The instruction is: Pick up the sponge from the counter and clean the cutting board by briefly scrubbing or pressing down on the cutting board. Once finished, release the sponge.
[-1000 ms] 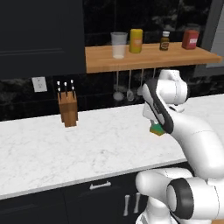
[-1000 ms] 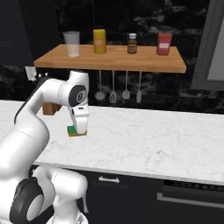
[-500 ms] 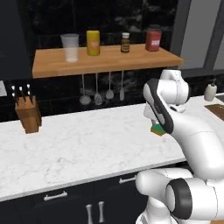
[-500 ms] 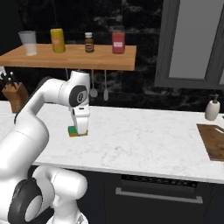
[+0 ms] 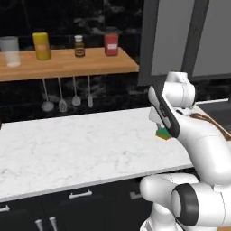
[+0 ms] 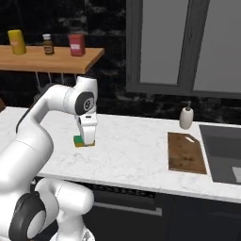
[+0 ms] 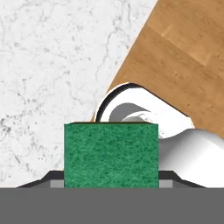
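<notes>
**Colours on the worktop**

The sponge (image 6: pixel 79 141) is green over yellow. The counter (image 6: pixel 136 155) is white marble, faintly grey-veined. At 3 o'clock from the sponge, the cutting board (image 6: pixel 186 153) is brown with dark grain. The shelf (image 5: pixel 67 63) is orange-brown wood.

Even, soft, perhaps slightly blurry render

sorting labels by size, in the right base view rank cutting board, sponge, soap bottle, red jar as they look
1. cutting board, clearly largest
2. soap bottle
3. red jar on the shelf, close to the bottle; it sits farther back, so unsure
4. sponge, partly covered by the gripper
</notes>
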Motion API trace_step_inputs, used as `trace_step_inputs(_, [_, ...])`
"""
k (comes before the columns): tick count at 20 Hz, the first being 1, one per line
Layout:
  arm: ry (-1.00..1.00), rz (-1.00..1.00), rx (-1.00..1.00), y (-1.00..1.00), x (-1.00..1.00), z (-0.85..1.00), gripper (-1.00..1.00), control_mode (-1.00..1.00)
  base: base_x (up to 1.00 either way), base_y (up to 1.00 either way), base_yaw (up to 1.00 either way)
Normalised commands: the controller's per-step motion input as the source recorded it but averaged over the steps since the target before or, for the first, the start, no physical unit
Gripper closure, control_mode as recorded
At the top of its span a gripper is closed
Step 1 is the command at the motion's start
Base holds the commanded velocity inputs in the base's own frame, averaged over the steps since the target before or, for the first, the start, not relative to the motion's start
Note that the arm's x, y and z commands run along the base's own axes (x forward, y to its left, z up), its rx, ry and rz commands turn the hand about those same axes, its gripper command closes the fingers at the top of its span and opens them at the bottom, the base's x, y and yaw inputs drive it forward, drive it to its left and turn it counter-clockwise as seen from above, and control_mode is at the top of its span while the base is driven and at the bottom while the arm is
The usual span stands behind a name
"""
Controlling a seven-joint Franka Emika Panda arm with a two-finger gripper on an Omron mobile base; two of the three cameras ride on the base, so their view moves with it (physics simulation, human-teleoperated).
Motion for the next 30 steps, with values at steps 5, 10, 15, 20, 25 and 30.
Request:
trace_step_inputs(5, [0.00,0.00,0.00,0.00,0.00,0.00,1.00,1.00,0.00,-0.93,0.14])
trace_step_inputs(10, [0.00,0.00,0.00,0.00,0.00,0.00,1.00,1.00,0.00,-0.88,0.13])
trace_step_inputs(15, [0.00,0.00,0.00,-0.06,0.05,0.00,1.00,-1.00,0.02,-0.54,0.07])
trace_step_inputs(20, [-0.04,0.00,0.00,-0.05,0.48,0.00,1.00,-1.00,0.00,0.00,0.00])
trace_step_inputs(25, [-0.03,0.00,0.00,-0.19,0.68,-0.26,1.00,-1.00,0.00,0.00,0.00])
trace_step_inputs(30, [-0.15,0.00,0.00,-0.13,0.57,-0.74,1.00,-1.00,0.00,0.00,0.00])
